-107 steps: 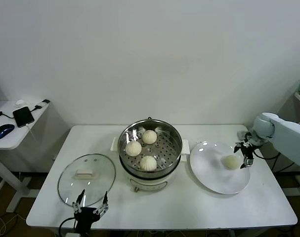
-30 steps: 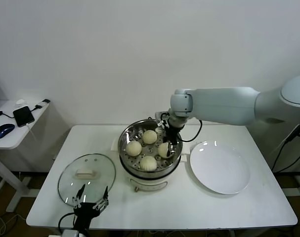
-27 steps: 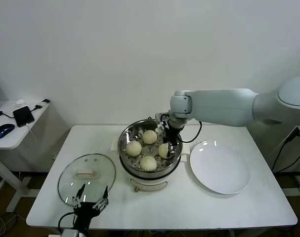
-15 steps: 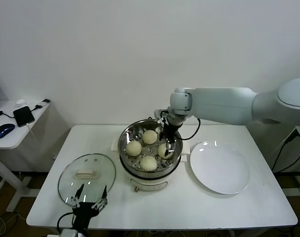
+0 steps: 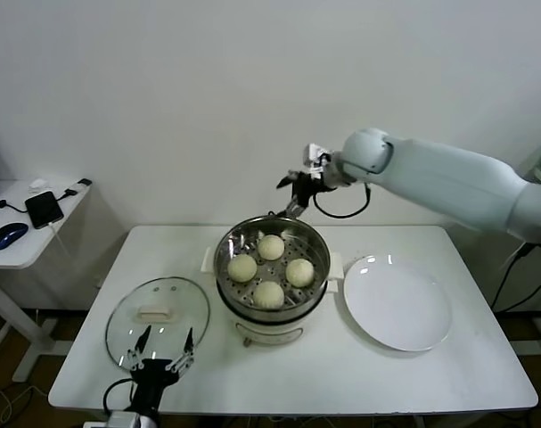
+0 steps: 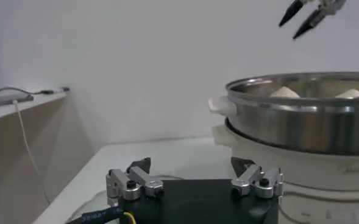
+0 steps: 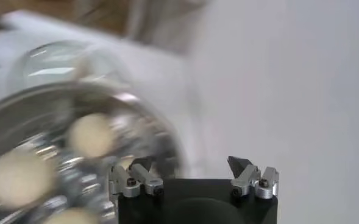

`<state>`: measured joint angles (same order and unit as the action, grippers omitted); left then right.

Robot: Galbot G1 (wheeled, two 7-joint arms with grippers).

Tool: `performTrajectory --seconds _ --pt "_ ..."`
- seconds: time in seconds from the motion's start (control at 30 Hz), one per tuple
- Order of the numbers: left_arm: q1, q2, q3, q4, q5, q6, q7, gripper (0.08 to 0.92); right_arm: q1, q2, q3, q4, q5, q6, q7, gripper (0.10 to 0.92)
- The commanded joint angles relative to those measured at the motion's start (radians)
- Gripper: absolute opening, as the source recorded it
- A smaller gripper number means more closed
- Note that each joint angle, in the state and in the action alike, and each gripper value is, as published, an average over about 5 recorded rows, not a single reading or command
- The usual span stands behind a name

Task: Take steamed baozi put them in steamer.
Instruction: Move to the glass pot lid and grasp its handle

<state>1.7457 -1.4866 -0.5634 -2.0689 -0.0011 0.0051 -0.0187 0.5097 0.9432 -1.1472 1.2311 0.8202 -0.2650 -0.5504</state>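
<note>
The steamer (image 5: 272, 308), a shiny steel pot on a white base, stands mid-table. Several cream-white baozi lie on its perforated tray: one at the back (image 5: 271, 247), one on the left (image 5: 242, 267), one on the right (image 5: 299, 272), one in front (image 5: 269, 294). My right gripper (image 5: 292, 192) hangs open and empty in the air above the pot's back rim. In the right wrist view the gripper (image 7: 191, 162) looks down on blurred baozi (image 7: 91, 134). My left gripper (image 5: 160, 352) waits open at the table's front edge; in its own view, the gripper (image 6: 191, 164) faces the wall, with the steamer (image 6: 301, 119) off to the right.
A white round plate (image 5: 397, 303) lies right of the steamer with nothing on it. The glass lid (image 5: 156, 312) with a white handle lies flat at front left, just behind my left gripper. A side table (image 5: 20, 241) with a phone and a mouse stands off to the left.
My right gripper has opened and let go of the baozi on the right of the tray. It has then risen up and back, out of the pot. The left arm has barely moved.
</note>
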Motion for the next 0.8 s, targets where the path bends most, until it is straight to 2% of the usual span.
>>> performTrajectory --seconds 0.03,0.2,0.43,0.53,0.7,0.8 --pt "-0.007 0.005 -0.001 0.005 0.016 -0.047 -0.009 0.823 -0.572 -0.393 0.739 0.199 -0.034 0.022 0.469 0.823" --pt "-0.048 0.009 -0.021 0.03 0.05 -0.094 -0.04 0.823 -0.993 -0.464 1.118 0.286 -0.071 0.082 0.507 0.823" --pt "-0.098 0.028 -0.04 0.053 0.08 -0.145 -0.045 0.823 -1.541 -0.334 1.61 0.337 -0.189 0.192 0.423 0.823" --pt "-0.112 0.041 -0.044 0.066 0.125 -0.181 -0.057 0.823 -1.663 -0.237 1.708 0.337 -0.22 0.259 0.407 0.823" --pt "-0.114 0.071 -0.038 0.081 0.298 -0.219 -0.179 0.823 -1.794 -0.084 1.773 0.339 -0.234 0.369 0.4 0.823" --pt "-0.106 0.086 -0.052 0.08 0.336 -0.221 -0.177 0.823 -1.853 -0.008 1.777 0.328 -0.238 0.436 0.389 0.823"
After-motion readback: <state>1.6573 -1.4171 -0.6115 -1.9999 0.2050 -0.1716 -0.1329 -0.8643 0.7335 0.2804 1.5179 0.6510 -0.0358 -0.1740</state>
